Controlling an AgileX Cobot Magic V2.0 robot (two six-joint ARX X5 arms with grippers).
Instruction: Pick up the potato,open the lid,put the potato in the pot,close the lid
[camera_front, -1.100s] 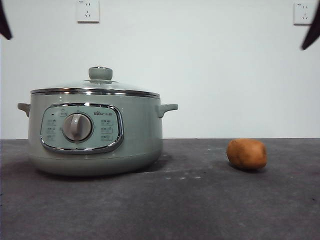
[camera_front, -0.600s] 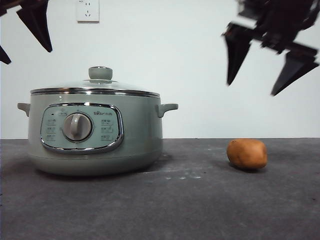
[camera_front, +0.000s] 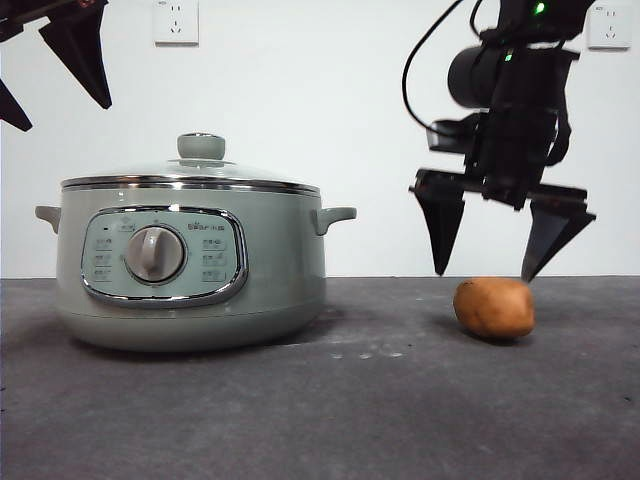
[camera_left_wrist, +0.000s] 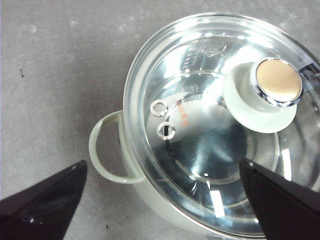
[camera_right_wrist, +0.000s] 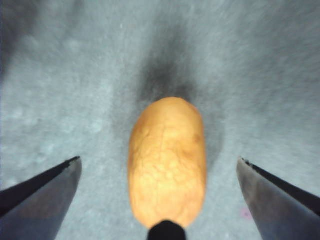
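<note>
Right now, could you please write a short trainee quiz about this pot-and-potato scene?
1. True or false: the domed glass lid sits on the sage-green electric pot.
2. Which gripper is poised over the oval golden-brown potato? A. left B. right
3. Fill in: the right gripper has its jaws ____.

Key: 1 true; 2 B; 3 open. The left gripper hangs open above the lid.

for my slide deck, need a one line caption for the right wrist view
Right gripper open above the golden-brown potato lying on the grey table, jaws either side.
</note>
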